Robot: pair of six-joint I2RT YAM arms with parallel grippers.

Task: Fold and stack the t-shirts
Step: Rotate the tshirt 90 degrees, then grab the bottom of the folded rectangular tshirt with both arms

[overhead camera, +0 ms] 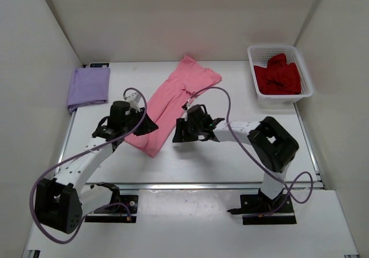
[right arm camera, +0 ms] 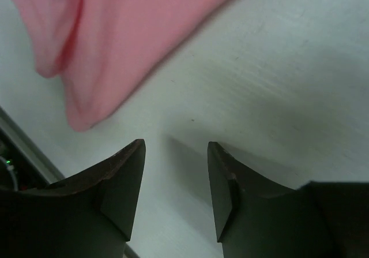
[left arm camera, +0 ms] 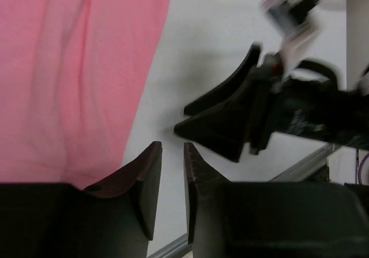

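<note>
Top view: the pink t-shirt [overhead camera: 173, 105] lies in a long diagonal strip on the tabletop [overhead camera: 242, 154] between the arms. The lavender t-shirt [overhead camera: 88, 86] lies folded at far left, and the dark red t-shirt [overhead camera: 278, 76] is in the basket [overhead camera: 253, 53].

Left wrist view: the left jaws are narrowly parted and empty at the pink edge.

Right wrist view: the right jaws are open and empty over bare tabletop.

Pinch both near corners level before folding.

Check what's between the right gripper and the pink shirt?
Nothing but bare table. In the right wrist view, the open right gripper sits just short of the pink t-shirt edge, not touching it.
</note>
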